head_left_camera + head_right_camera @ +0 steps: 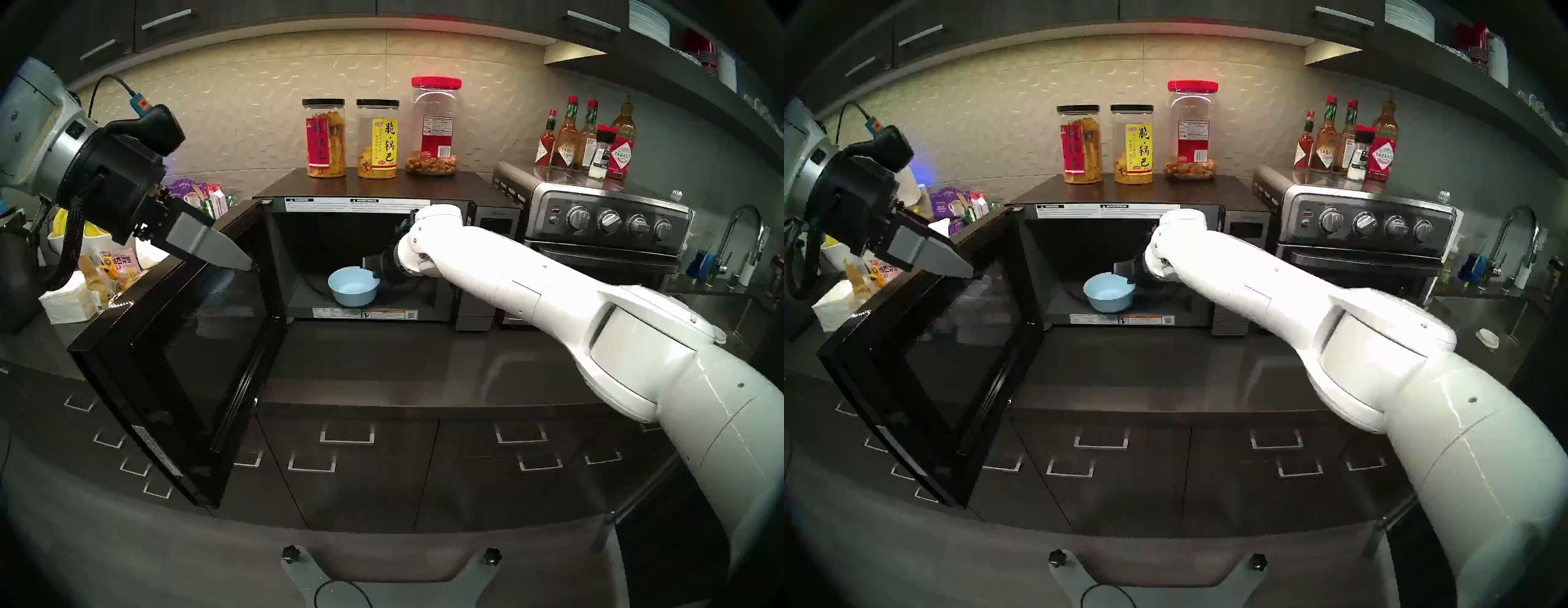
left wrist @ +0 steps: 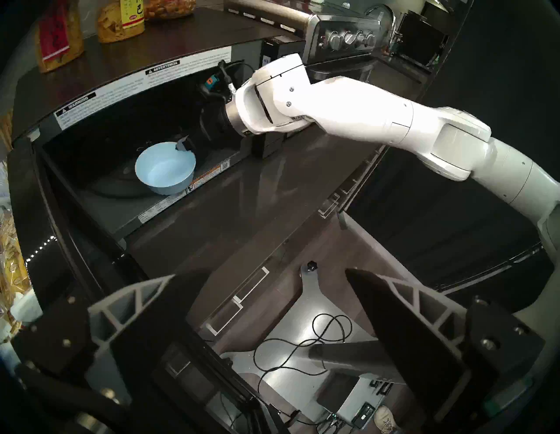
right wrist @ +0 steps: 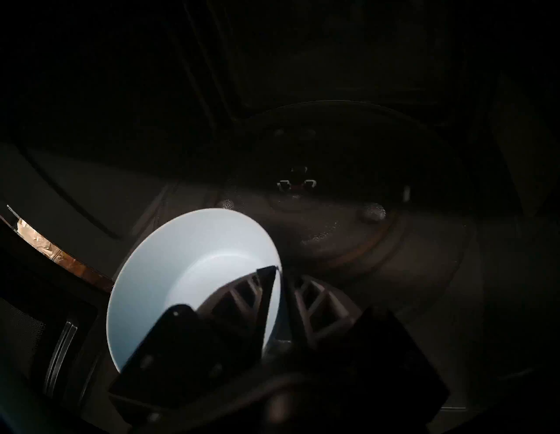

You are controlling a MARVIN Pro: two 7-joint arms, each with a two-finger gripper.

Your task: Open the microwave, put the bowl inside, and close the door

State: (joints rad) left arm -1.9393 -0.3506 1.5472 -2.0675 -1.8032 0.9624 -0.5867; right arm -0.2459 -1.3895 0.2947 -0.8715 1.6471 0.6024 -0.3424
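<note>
The microwave (image 1: 382, 204) stands w/ its door (image 1: 182, 361) swung wide to the left, mesh window facing the room. The bowl (image 1: 353, 291) sits upright inside, on the turntable (image 3: 348, 212) near the front edge, a bit left of centre. The right arm (image 1: 530, 288) reaches in thru the opening from the right; the right gripper (image 3: 280, 274) straddles the bowl's right rim, one finger (image 3: 266, 275) inside the bowl, the other outside. A thin gap shows btwn the inner finger and the wall in the wrist view, but whether it's let go or still pinching, can't tell for sure. The left gripper (image 2: 263, 291) hangs in the air above the door's top edge, jaws spread wide, nothing btwn them, clear of the door as far as I can see. On top of the microwave: three snack jars (image 1: 377, 140). To the right, a toaster oven (image 1: 606, 229) w/ four knobs, hot sauce bottles (image 1: 585, 140) on its top. Bags and packets (image 1: 106, 271) crowd the counter (image 1: 403, 361) left of the door.
</note>
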